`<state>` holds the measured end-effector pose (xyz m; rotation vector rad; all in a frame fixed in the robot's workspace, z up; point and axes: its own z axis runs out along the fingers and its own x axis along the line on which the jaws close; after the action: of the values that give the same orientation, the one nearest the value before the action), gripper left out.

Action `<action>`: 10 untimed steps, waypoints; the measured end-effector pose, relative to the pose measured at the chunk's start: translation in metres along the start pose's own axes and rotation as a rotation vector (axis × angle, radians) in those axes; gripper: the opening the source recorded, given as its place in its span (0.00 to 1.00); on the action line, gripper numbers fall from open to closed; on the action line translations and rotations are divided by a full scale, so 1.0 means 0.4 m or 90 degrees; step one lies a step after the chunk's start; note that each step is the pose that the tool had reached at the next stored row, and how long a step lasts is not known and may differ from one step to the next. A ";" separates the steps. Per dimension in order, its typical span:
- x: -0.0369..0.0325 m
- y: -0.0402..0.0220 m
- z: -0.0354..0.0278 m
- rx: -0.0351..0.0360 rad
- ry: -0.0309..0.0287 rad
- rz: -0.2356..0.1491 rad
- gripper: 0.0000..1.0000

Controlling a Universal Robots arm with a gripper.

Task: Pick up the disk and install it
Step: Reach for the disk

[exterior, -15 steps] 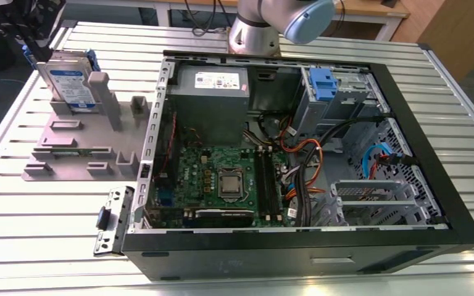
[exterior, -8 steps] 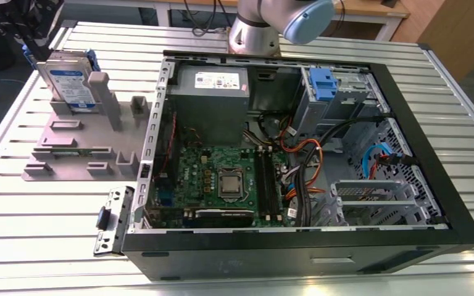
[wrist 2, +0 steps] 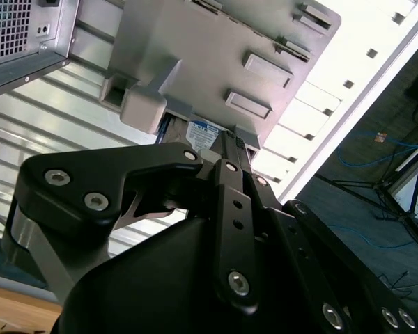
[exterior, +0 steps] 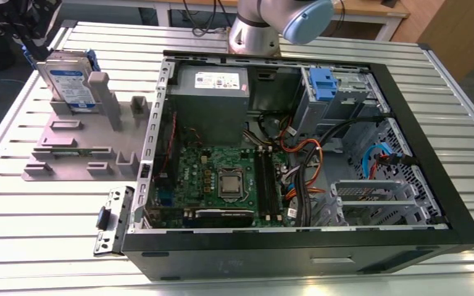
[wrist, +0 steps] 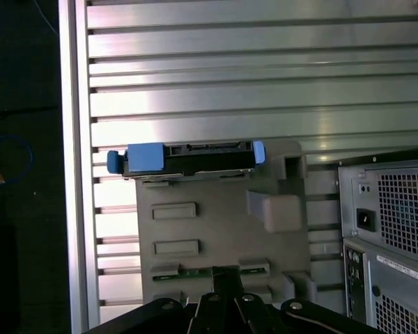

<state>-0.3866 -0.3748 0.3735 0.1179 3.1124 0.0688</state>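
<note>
The disk (exterior: 71, 83) stood on edge in a slot of the grey holder (exterior: 72, 145) on the worktop (exterior: 39, 209), just outside the open computer case (exterior: 434, 179). It was apparently propped that way so its blue-framed upper edge offered itself to a grasp from above. The end effector (wrist: 226, 270), clenched on nothing, hung over the holder and apart from the disk, while 1 blue-handled caddy (exterior: 323, 83) sat in a bay inside the case, seemingly where drives belong.
</note>
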 end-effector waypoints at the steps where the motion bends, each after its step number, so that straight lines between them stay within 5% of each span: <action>1: 0.001 0.000 0.001 0.0000 0.0001 0.000 0.10; 10: 0.007 0.000 0.009 0.0000 0.0000 0.000 0.10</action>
<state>-0.3895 -0.3745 0.3699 0.1180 3.1125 0.0687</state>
